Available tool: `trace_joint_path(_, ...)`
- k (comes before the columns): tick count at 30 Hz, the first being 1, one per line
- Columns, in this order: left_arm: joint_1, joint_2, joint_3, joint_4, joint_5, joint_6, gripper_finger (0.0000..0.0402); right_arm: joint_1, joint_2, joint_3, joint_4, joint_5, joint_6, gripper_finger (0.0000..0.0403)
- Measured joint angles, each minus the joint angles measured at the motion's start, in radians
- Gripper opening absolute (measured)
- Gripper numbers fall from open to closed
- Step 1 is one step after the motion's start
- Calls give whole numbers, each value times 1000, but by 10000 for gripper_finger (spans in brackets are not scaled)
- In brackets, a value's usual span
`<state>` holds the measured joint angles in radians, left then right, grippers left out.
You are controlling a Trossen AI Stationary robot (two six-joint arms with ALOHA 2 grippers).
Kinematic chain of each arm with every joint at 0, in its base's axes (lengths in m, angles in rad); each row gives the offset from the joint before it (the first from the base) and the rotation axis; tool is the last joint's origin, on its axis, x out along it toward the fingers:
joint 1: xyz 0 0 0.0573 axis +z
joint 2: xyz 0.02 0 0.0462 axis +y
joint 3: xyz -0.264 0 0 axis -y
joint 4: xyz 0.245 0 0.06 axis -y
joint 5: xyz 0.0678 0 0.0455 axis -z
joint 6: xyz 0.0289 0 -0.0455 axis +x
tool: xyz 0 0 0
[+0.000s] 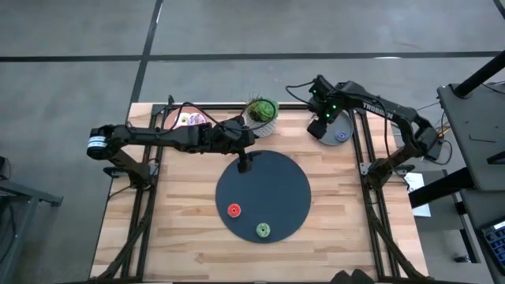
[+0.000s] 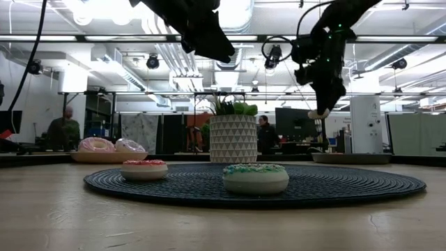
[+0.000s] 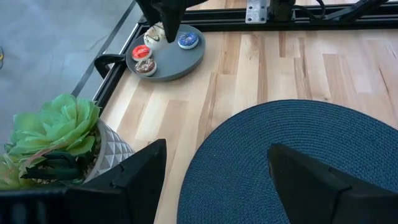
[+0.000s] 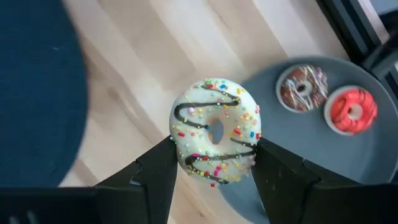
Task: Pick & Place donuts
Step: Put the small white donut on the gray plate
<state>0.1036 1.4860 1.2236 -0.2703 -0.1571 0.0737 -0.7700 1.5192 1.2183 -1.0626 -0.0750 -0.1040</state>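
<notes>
White sprinkled donut [image 4: 215, 130] faces hole-up, pinched in right claw [image 4: 214, 165].

Pale wood-plank table [image 1: 347, 237] with visible grain; ribbed woven dark mat [image 2: 348, 185]; smooth matt grey plate [image 4: 373, 162].

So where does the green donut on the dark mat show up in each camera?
High view: green donut near the bottom edge of the dark round mat.
Low view: centre foreground, on the mat.
Left wrist view: not in it; only part of the mat shows.
Right wrist view: not in it; a slice of the mat shows.
Shared landmark: the mat.
</notes>
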Motion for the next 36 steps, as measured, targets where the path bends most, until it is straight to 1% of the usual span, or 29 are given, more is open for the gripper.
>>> trace_joint_path(7, 0, 0, -1, 0, 0, 0, 250, -73, 2, -56, 56, 0, 48, 185)
trace_joint_path(16, 0, 0, -1, 0, 0, 0, 250, -149, 2, -164, 124, 0, 116, 183)
trace_joint_path(21, 1, 0, -1, 0, 0, 1, 250, -165, 2, -194, 183, 1, 136, 185)
trace_joint_path(28, 1, 0, -1, 0, 0, -1, 250, -181, 1, -227, 203, 17, 150, 185)
trace_joint_path(36, 1, 0, -1, 0, 0, -3, 250, -180, 1, -279, 248, 19, 173, 195)
